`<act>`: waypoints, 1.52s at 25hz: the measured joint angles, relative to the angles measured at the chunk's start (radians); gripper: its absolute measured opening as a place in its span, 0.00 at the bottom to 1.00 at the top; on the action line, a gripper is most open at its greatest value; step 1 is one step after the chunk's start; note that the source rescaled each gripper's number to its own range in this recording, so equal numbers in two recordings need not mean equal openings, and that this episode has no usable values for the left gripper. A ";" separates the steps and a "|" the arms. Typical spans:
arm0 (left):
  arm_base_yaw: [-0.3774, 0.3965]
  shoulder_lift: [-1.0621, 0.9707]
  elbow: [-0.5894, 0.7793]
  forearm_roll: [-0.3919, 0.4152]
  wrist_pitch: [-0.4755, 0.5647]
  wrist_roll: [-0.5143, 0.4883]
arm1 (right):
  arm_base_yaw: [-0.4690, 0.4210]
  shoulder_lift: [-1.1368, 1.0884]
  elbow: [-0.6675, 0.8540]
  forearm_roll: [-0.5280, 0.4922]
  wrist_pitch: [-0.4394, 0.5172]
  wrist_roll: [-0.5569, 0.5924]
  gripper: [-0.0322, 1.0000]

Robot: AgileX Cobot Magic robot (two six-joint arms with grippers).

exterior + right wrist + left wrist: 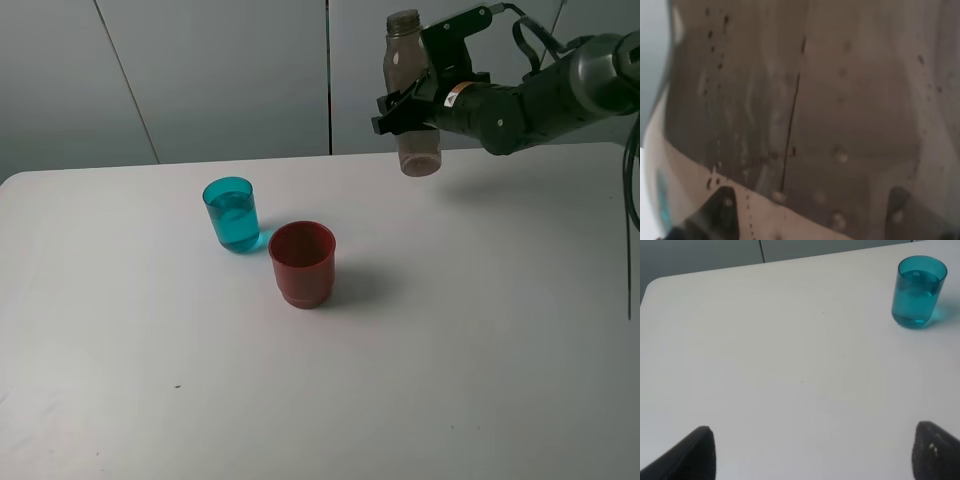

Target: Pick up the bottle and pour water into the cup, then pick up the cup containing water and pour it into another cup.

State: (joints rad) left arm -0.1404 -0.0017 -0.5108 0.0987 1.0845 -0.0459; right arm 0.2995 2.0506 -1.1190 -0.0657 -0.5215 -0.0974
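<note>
My right gripper (408,108) is shut on the smoky grey-brown bottle (409,92) and holds it upright in the air above the table's far right. The bottle fills the right wrist view (805,115), with drops on its wall. The teal cup (231,214) stands left of centre with water in it; it also shows in the left wrist view (918,291). The dark red cup (302,263) stands just right of and in front of the teal one. My left gripper (812,455) is open and empty, high over the table, well short of the teal cup.
The white table (450,350) carries only the two cups. Its back edge meets grey wall panels (220,70). A small dark speck (177,386) lies near the front left.
</note>
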 joint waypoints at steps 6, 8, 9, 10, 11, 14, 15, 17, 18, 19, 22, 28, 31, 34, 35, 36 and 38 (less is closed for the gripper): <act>0.000 0.000 0.000 0.000 0.000 0.000 | -0.012 -0.002 0.112 0.016 -0.196 0.040 0.03; 0.000 0.000 0.000 0.000 0.000 0.000 | -0.022 -0.004 0.147 0.042 -0.224 0.040 0.03; 0.000 0.000 0.000 0.000 0.000 0.000 | -0.028 -0.004 0.160 0.057 -0.228 0.040 0.03; 0.000 0.000 0.000 0.000 0.000 0.000 | -0.036 -0.004 0.168 0.066 -0.231 0.040 0.03; 0.000 0.000 0.000 0.000 0.000 0.000 | -0.045 0.000 0.175 0.084 -0.234 0.040 0.03; 0.000 0.000 0.000 0.000 0.000 0.000 | -0.074 0.016 0.183 0.136 -0.238 0.040 0.03; 0.000 0.000 0.000 0.000 0.000 0.000 | -0.081 0.023 0.184 0.145 -0.240 0.040 0.03; 0.000 0.000 0.000 0.000 0.000 0.000 | -0.091 0.035 0.186 0.158 -0.240 0.040 0.03; 0.000 0.000 0.000 0.000 0.000 0.000 | -0.095 0.041 0.186 0.163 -0.240 0.040 0.03; 0.000 0.000 0.000 0.000 0.000 0.000 | -0.097 0.048 0.186 0.163 -0.243 0.040 0.03; 0.000 0.000 0.000 0.000 0.000 0.000 | -0.101 0.074 0.186 0.163 -0.268 0.040 0.03; 0.000 0.000 0.000 0.000 0.000 0.000 | -0.101 0.117 0.186 0.161 -0.351 0.053 0.03; 0.000 0.000 0.000 0.000 0.000 0.000 | -0.101 0.131 0.186 0.161 -0.404 0.087 0.03; 0.000 0.000 0.000 0.000 0.000 0.000 | -0.101 0.142 0.186 0.146 -0.416 0.109 0.03; 0.000 0.000 0.000 0.000 0.000 0.000 | -0.101 0.142 0.186 0.131 -0.414 0.110 0.03; 0.000 0.000 0.000 0.000 0.000 0.000 | -0.101 0.144 0.186 0.115 -0.412 0.113 0.03; 0.000 0.000 0.000 0.000 0.000 0.000 | -0.101 0.144 0.186 0.083 -0.409 0.119 0.03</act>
State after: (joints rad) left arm -0.1404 -0.0017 -0.5108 0.0987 1.0845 -0.0459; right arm 0.1980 2.1945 -0.9334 0.0174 -0.9308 0.0218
